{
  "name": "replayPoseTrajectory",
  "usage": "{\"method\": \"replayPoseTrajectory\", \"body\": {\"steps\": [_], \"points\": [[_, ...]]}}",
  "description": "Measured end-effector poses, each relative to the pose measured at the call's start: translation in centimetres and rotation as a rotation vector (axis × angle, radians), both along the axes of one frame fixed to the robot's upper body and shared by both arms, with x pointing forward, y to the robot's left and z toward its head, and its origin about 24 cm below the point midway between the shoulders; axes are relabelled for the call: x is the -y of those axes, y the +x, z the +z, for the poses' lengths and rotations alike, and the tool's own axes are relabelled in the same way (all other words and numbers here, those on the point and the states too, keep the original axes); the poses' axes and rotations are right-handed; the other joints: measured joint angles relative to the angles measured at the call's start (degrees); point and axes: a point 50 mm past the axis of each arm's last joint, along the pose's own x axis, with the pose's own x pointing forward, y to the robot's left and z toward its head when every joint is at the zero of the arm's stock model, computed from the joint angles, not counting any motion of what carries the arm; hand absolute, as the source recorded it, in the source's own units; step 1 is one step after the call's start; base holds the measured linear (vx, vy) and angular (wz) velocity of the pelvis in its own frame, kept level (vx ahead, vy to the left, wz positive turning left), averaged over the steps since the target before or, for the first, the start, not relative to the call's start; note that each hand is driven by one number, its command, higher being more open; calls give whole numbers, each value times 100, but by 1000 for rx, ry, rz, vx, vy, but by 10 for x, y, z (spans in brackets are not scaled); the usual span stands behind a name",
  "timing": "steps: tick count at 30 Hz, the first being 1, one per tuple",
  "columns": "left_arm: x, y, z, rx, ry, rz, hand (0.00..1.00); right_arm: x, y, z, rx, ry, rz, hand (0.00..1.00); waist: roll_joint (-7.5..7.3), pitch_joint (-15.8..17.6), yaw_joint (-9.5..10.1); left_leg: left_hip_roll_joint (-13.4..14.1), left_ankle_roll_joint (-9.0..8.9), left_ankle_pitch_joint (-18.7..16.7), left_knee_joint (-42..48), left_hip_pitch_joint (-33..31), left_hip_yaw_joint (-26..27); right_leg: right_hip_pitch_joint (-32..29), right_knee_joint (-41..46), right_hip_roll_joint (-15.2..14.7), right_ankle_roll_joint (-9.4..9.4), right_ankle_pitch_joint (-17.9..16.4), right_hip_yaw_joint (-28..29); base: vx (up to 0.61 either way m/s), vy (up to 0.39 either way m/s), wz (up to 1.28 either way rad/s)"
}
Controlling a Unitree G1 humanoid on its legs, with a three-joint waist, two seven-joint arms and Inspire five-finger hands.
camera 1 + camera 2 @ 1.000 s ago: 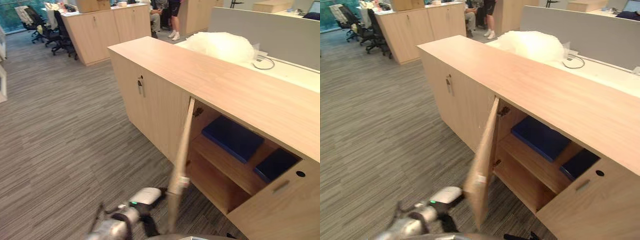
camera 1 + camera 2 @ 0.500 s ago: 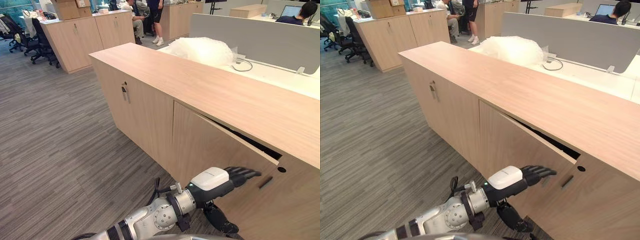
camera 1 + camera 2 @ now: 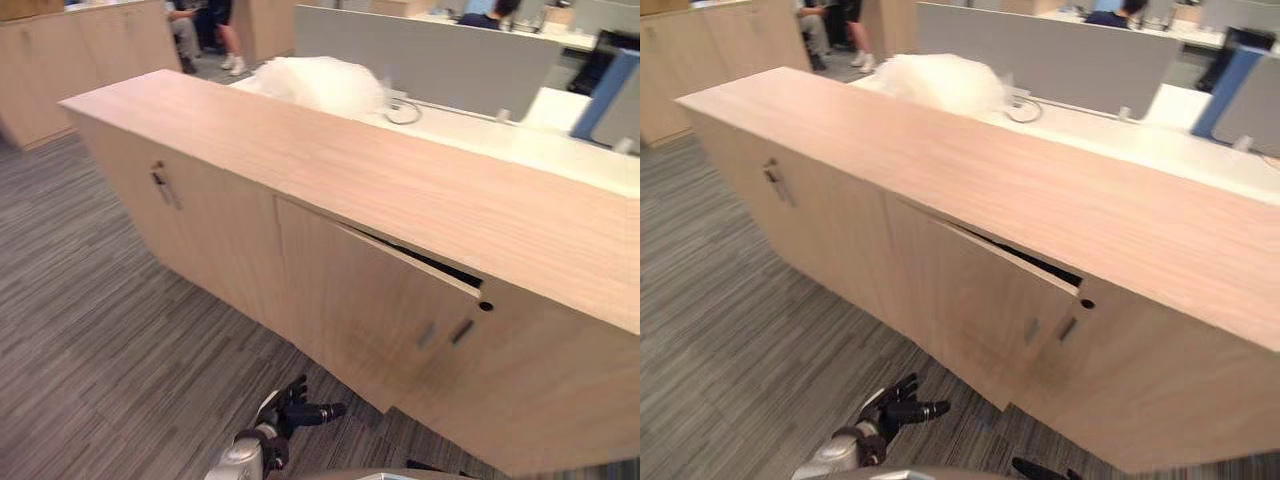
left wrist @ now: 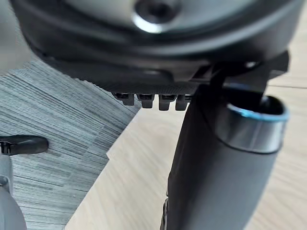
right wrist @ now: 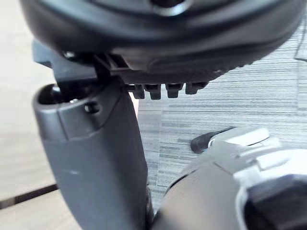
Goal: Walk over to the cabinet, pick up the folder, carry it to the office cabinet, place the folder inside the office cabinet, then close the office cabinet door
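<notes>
The long light-wood office cabinet [image 3: 340, 165] stands across the view. Its door [image 3: 365, 300] is almost flush with the front, and a thin dark gap [image 3: 430, 263] stays along the door's top edge near the small handles [image 3: 460, 331]. The folder is hidden behind the door. My left hand [image 3: 298, 408] hangs low over the carpet in front of the door, clear of it, with straight fingers and nothing in it. In the left wrist view the thumb [image 4: 225, 167] stands before the wood panel. My right hand [image 5: 96, 158] shows relaxed and empty over the carpet.
A white heap of bubble wrap [image 3: 320, 85] lies on the desk behind the cabinet, beside a grey partition [image 3: 420, 65]. A second cabinet door with a key handle [image 3: 162, 186] is further left. People are at the back [image 3: 228, 35]. Carpet [image 3: 90, 340] spreads to the left.
The door has swung from wide open to nearly shut under my left hand's push. The hand has since dropped low, away from the door. The camera has also shifted.
</notes>
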Motion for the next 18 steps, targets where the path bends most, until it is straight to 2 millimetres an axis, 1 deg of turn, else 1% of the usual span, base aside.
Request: {"method": "replayPoseTrajectory", "body": {"steps": [1,2,3,4,5,7,8,9,10,11,13,15,16,18], "points": [[-2,-3,-3,-17,2,36,100,1,0,0,0,-1,-20,100,28,16,26,-264,-79,-108,-228,17,-461,-68,36,-11,24,9,168,31,184,-110],[-7,-4,-5,-33,4,93,100,0,0,0,3,4,-34,100,66,14,42,-516,-114,-135,-726,106,-942,-182,98,-3,72,10,365,14,219,-86],[-10,-6,-7,-45,5,122,100,1,0,0,6,3,-40,100,113,9,62,-573,-86,-77,-1032,197,-1087,-208,119,34,112,6,474,15,240,-92],[-24,-12,-11,-81,29,184,100,0,-1,0,8,8,-62,100,73,13,75,-620,40,-129,-1246,400,-926,-218,130,-2,181,-16,675,37,260,-81],[-34,-18,-15,-115,51,244,100,-6,-5,-2,5,29,-82,100,-48,-59,71,-693,79,-139,-1382,484,-718,-192,70,-111,244,20,819,58,207,-73],[-48,-31,-18,-153,95,299,100,-10,-10,-2,12,37,-99,100,-144,-128,79,-783,134,-152,-1539,625,-449,-225,58,-256,286,23,1010,74,166,-56],[-52,-37,-20,-169,109,310,100,-10,-11,-2,14,37,-100,100,-154,-161,76,-819,172,-140,-1617,679,-361,-258,53,-304,302,25,1068,86,180,-66],[-54,-50,-23,-205,130,317,100,-10,-12,-2,18,38,-100,100,-151,-225,95,-897,260,-89,-1815,776,-169,-328,43,-402,346,34,1207,98,156,-68],[-58,-56,-24,-222,138,349,100,-9,-11,-1,28,37,-98,100,-124,-248,95,-952,339,-18,-2030,892,31,-400,43,-475,391,65,1287,101,139,-71],[-60,-58,-24,-228,141,362,100,-8,-11,-1,32,37,-96,100,-120,-263,100,-969,371,12,-2131,966,128,-428,42,-506,408,82,1292,106,99,-73],[-57,-70,-27,-258,130,403,100,-4,-11,0,38,29,-89,100,28,-356,141,-1009,398,137,-2569,1241,471,-545,69,-565,465,160,1210,134,77,-74],[-53,-72,-27,-261,123,416,100,-3,-12,0,41,25,-94,100,87,-399,93,-1059,371,221,-2769,1411,549,-559,67,-599,474,168,1086,121,40,-30],[-48,-69,-28,-255,118,415,100,-2,-16,0,40,23,-101,100,102,-417,88,-1072,372,230,-2800,1438,527,-517,44,-624,485,174,962,120,21,9],[-42,-61,-27,-228,113,401,100,-2,-20,0,32,27,-120,100,78,-490,90,-1087,368,235,-2820,1445,402,-423,-54,-665,501,186,646,78,6,23]]}}
